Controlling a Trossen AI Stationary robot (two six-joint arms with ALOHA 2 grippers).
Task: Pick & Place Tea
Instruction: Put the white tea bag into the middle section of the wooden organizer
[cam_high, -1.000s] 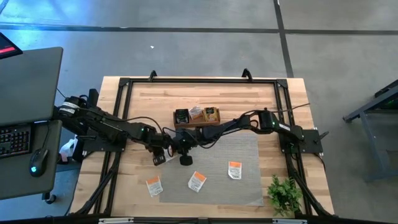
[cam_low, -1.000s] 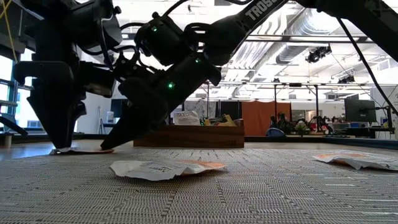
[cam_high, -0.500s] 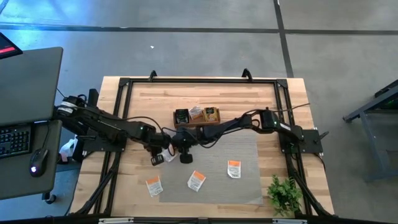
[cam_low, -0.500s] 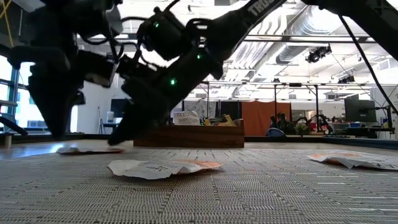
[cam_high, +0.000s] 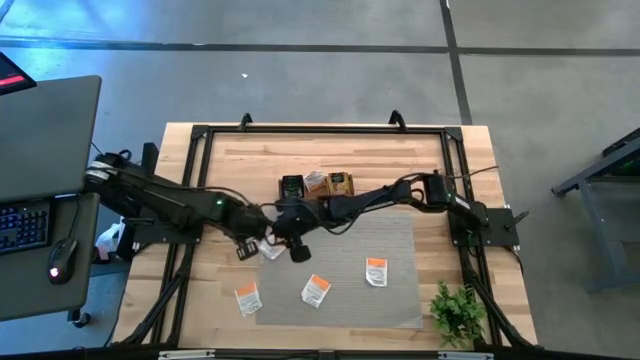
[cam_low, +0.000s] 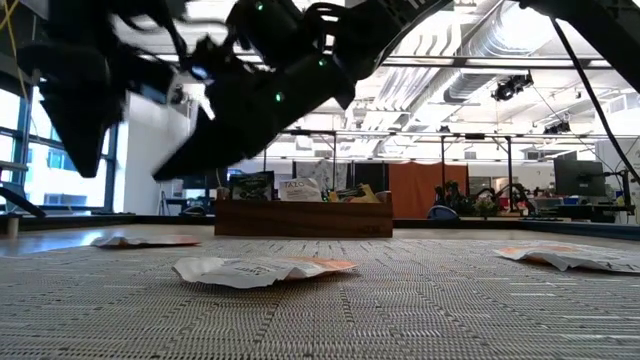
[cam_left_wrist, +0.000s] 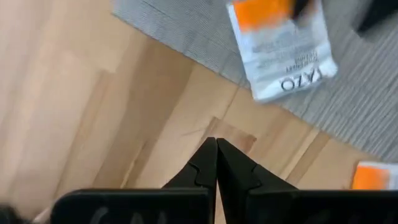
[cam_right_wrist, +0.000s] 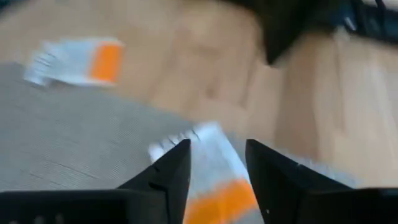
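Tabletop (cam_high: 420, 145): pale wood, with a grey woven mat (cam_high: 395, 295) over its near middle part and a small green plant (cam_high: 458, 312) at the near right corner
Background: low view looks across the mat into an open hall with ceiling ducts and screens
Wooden box (cam_high: 315, 187): at the mat's far edge, sachets standing in its compartments
Left gripper (cam_high: 244, 249): above bare wood just off the mat's left edge, jaws pressed together, holding nothing
Right gripper (cam_high: 299, 252): just beside the left one, over the mat's left part, jaws parted, nothing gripped
Tea sachet between the grippers (cam_high: 270, 248): white with orange, flat at the mat's left edge, right under the right jaws; printed side visible in the left wrist view (cam_left_wrist: 281, 46)
Three more sachets: white with orange, flat and well apart, one on bare wood near left (cam_high: 247, 298), one on the mat (cam_high: 316, 291), one farther right on the mat (cam_high: 376, 272)
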